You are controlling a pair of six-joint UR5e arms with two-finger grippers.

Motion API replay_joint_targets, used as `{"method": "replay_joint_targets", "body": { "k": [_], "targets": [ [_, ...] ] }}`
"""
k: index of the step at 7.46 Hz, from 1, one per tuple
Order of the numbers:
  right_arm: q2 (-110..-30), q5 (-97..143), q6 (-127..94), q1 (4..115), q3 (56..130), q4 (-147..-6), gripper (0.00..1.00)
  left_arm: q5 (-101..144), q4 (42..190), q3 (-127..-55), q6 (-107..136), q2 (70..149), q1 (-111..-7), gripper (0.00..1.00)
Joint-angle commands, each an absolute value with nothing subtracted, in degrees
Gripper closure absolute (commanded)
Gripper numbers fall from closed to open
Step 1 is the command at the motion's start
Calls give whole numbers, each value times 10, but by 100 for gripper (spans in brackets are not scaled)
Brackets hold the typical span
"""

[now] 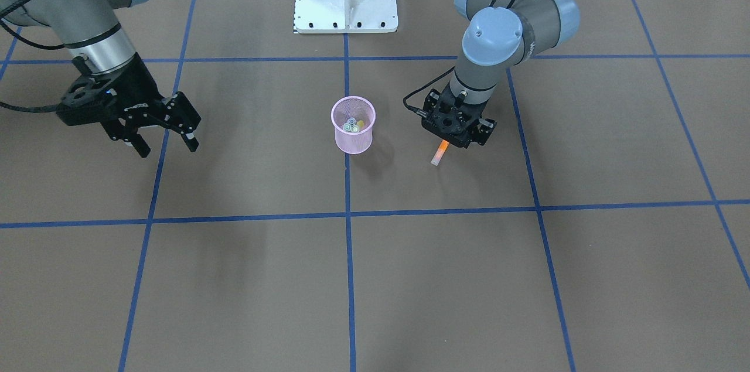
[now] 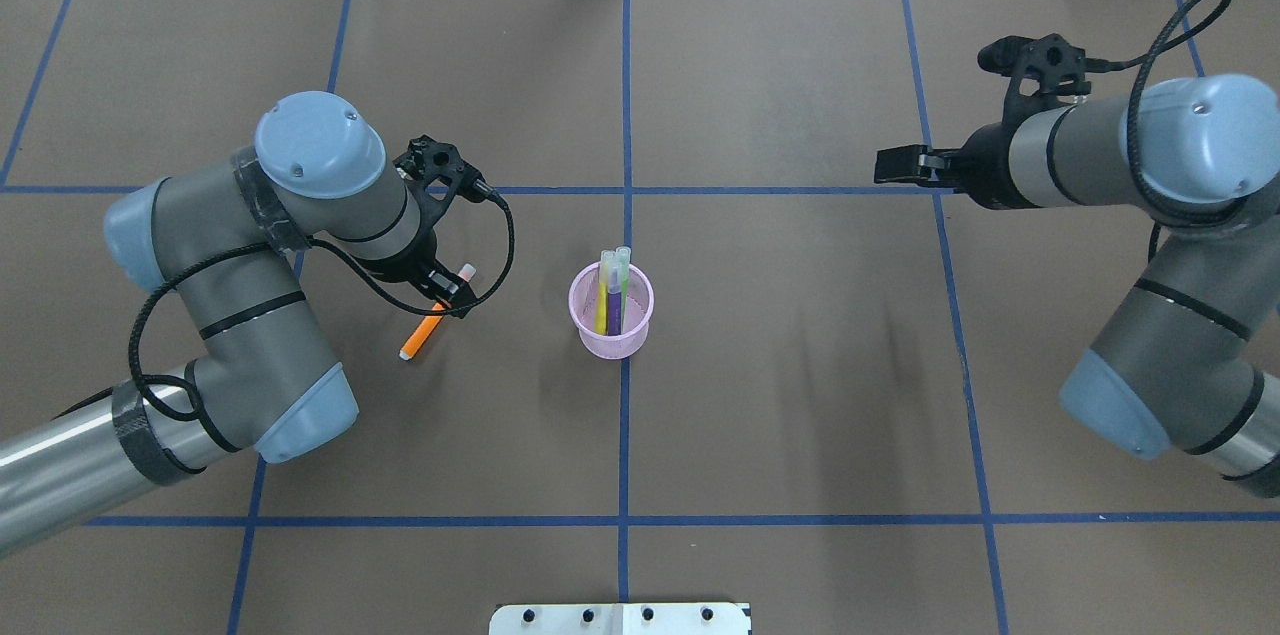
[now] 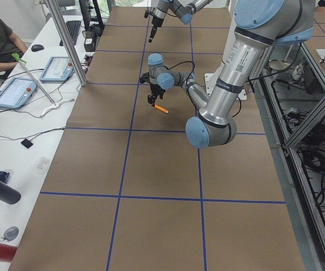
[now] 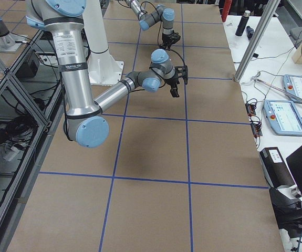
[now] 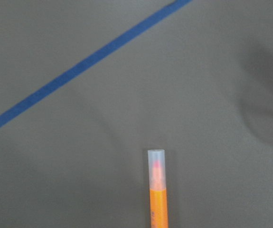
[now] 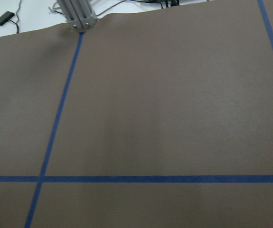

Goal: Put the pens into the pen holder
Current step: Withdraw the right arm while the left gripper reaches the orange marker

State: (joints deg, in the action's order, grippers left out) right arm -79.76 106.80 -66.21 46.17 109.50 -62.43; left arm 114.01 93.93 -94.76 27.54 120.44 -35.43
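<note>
The left gripper (image 2: 447,295), reaching for the last, orange pen (image 2: 421,334) between the tabletop's (image 2: 800,385) left edge and the pen holder (image 2: 625,347) at its centre, must next grip it and swing it upright over the holder's mouth, while the right gripper (image 1: 166,146) hangs open.

You're in a robotics lab. Your surface (image 2: 800,365) is taped into blue squares, with control tablets (image 3: 14,92) and aluminium framing (image 4: 254,41) beside it.
</note>
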Motion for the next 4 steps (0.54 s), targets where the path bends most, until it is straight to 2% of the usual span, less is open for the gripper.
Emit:
{"method": "replay_joint_targets", "body": {
  "k": [1, 4],
  "targets": [
    [-810, 1106, -638, 487, 1093, -624, 1, 1141, 939, -898, 272, 1237, -348, 28],
    [-810, 1102, -639, 487, 1094, -623, 1, 1138, 912, -897, 240, 1242, -349, 34]
  ]
}}
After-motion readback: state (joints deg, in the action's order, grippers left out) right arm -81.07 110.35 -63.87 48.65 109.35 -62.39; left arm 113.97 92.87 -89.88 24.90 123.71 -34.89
